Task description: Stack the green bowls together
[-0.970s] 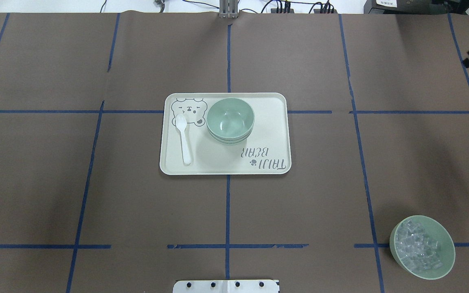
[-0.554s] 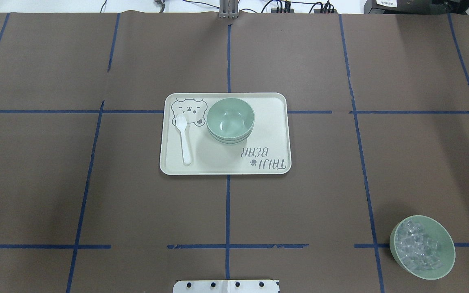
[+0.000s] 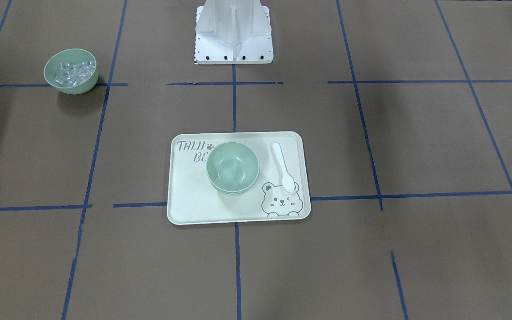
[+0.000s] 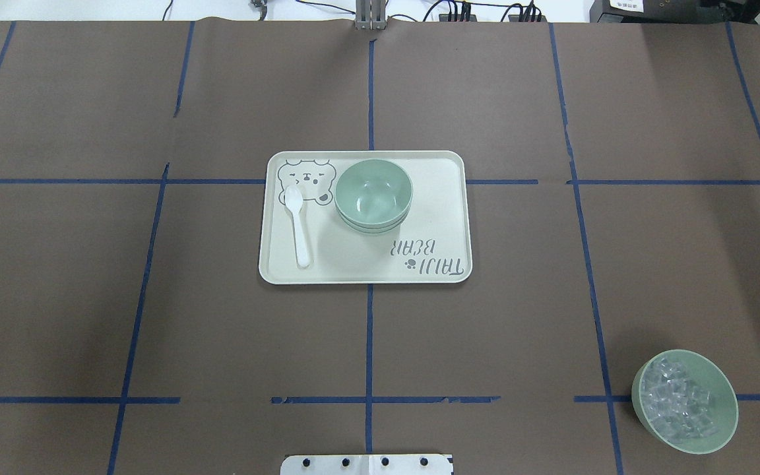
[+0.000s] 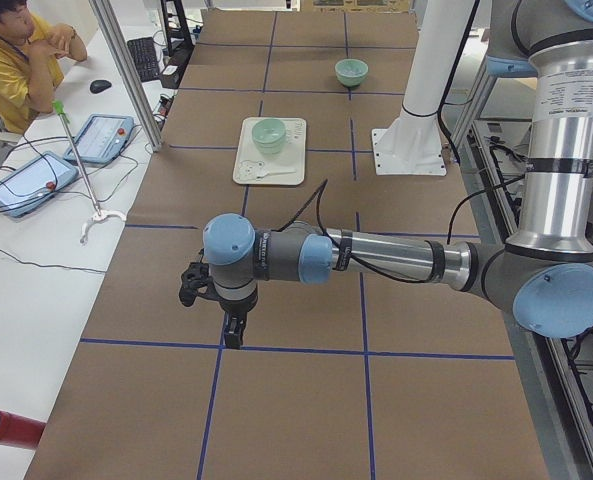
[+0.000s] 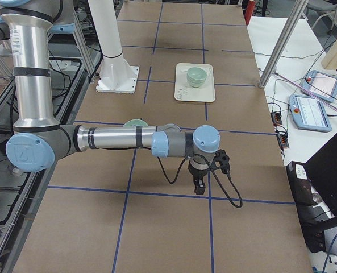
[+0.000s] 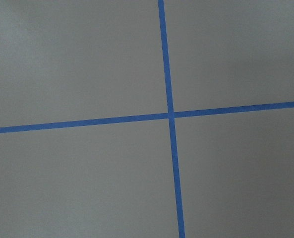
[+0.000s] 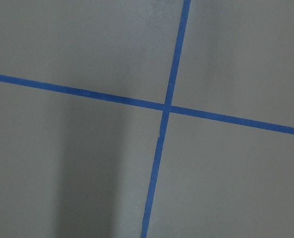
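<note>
The pale green bowls (image 4: 373,194) sit nested in one stack on the cream tray (image 4: 433,218), on its far middle part; the stack also shows in the front view (image 3: 232,167). How many bowls are in the stack is hard to count. My left gripper (image 5: 233,335) shows only in the exterior left view, pointing down over bare table far from the tray. My right gripper (image 6: 199,186) shows only in the exterior right view, likewise far from the tray. I cannot tell whether either is open or shut.
A white spoon (image 4: 299,227) lies on the tray next to a bear drawing. A green bowl of clear cubes (image 4: 683,401) stands at the table's near right. A white post's foot plate (image 3: 234,31) is at the near edge. Wrist views show only brown paper and blue tape.
A dark part of the right arm at the overhead view's upper right edge has moved out of view. Bowls, tray and spoon have not moved.
</note>
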`<state>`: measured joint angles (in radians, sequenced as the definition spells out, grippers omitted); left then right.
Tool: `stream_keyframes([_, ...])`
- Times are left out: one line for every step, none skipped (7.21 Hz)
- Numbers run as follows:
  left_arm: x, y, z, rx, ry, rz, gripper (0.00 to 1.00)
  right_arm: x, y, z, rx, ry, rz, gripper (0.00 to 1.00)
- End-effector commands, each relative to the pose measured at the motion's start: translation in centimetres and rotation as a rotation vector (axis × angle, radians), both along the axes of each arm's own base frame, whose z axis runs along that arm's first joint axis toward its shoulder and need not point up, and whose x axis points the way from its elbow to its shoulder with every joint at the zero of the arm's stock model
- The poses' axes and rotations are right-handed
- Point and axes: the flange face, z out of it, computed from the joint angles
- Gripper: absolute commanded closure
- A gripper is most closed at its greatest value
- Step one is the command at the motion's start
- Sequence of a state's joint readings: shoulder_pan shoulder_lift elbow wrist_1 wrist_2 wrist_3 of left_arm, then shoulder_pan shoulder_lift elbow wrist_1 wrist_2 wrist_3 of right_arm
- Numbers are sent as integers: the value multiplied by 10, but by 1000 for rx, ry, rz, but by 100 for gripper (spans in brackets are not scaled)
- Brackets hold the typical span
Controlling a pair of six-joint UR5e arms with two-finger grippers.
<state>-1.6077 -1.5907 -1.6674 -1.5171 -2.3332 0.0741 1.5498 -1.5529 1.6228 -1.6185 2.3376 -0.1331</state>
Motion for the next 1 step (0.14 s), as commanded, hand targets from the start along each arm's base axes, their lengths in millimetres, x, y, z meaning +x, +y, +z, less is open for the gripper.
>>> stream_keyframes([0,0,0,2,0,1,0,0,0,-2,7,-9,-2,0])
